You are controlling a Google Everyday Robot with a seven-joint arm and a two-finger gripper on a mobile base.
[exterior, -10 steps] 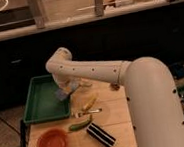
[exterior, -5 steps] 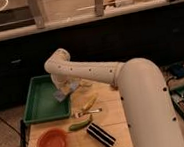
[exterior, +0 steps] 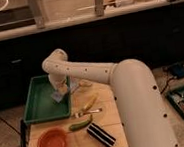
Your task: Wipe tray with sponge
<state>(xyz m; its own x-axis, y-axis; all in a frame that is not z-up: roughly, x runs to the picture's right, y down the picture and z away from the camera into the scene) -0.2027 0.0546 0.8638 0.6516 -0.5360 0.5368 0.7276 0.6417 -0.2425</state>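
The green tray [exterior: 41,104] lies at the table's back left. My gripper [exterior: 59,93] hangs from the white arm over the tray's right part, near its right rim. The blue-grey sponge [exterior: 57,96] shows at the gripper's tip, low over the tray's floor. I cannot tell whether the sponge touches the floor.
An orange bowl [exterior: 52,144] sits at the front left. A green pepper [exterior: 80,123], a banana [exterior: 90,103] and a black-and-white striped block [exterior: 101,135] lie on the wooden table [exterior: 109,106]. The arm's big white link [exterior: 140,107] covers the table's right side.
The gripper with the sponge has moved a little away from the tray's right rim. The arm's big link has swung slightly left.
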